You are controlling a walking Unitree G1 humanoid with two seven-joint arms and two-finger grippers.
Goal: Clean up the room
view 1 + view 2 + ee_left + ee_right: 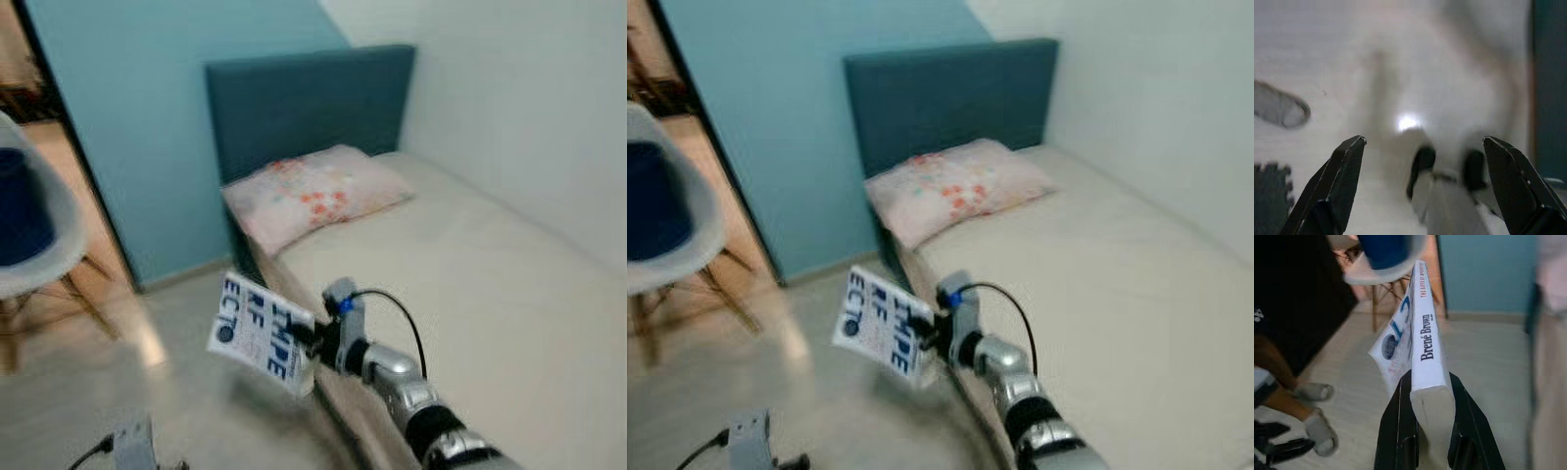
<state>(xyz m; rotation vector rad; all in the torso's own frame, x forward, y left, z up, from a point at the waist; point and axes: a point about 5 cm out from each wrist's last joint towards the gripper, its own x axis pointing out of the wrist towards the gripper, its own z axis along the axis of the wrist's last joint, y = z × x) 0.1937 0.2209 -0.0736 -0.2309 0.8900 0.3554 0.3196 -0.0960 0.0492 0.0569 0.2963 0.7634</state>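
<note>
Right pincer (1430, 396) is clenched on a white paperback book with big blue letters (260, 333), holding it up in the air over the pale shiny floor (186, 392), just beside the near edge of the cream bed (470, 284). A pink flowered pillow (313, 196) lies at the bed's head, touching the dark teal padded headboard (309, 103). The bed's top has lots of open room. Left pincer (1425, 191) hangs low over the floor with its two black fingers (1337, 186) spread wide, gripping nothing. A white plastic chair with wooden legs (39, 255) stands well apart on the left.
</note>
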